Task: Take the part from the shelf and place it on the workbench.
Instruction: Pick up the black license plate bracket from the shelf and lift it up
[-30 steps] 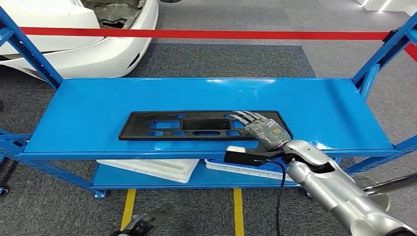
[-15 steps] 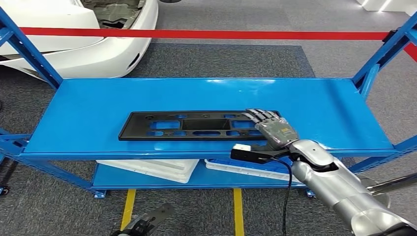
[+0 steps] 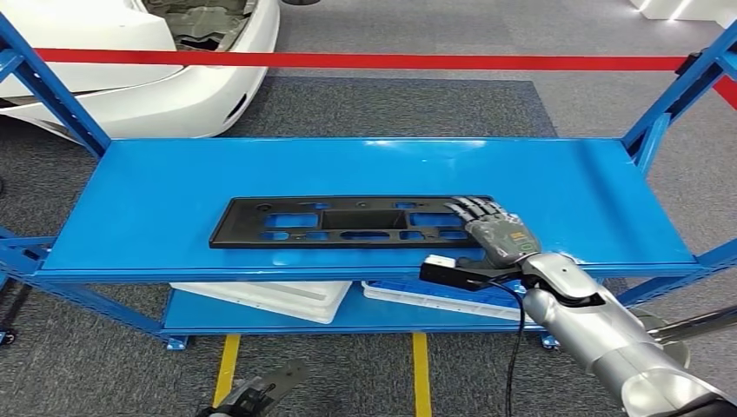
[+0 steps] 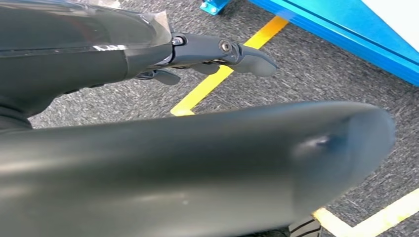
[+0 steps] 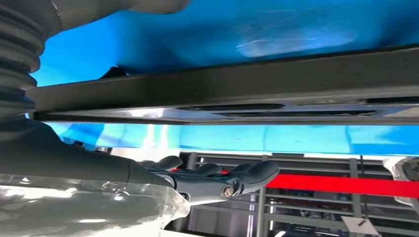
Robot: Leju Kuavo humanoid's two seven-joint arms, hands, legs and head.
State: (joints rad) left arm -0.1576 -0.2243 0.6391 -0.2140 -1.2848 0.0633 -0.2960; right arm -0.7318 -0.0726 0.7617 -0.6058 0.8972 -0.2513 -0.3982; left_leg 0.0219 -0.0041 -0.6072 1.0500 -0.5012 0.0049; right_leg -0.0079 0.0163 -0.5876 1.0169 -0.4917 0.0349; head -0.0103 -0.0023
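A long black plastic part (image 3: 348, 221) with several cut-outs lies flat on the top of the blue shelf (image 3: 174, 182), near its front edge. My right hand (image 3: 495, 234) is at the part's right end, fingers stretched out over its top. In the right wrist view the part's edge (image 5: 247, 89) runs between the thumb (image 5: 148, 5) and the straight fingers (image 5: 222, 180), which are not closed on it. My left hand (image 3: 256, 393) hangs low by the floor, its fingers (image 4: 217, 52) loosely extended and holding nothing.
White trays (image 3: 261, 298) lie on the lower shelf, another (image 3: 434, 300) under my right hand. Blue uprights (image 3: 52, 95) stand at both ends. A white car (image 3: 130, 61) and a red barrier tape (image 3: 391, 61) lie beyond. Yellow lines (image 3: 421, 373) mark the grey floor.
My right hand has slid to the right along the part, from near its middle-right to its right end. The part has not moved.
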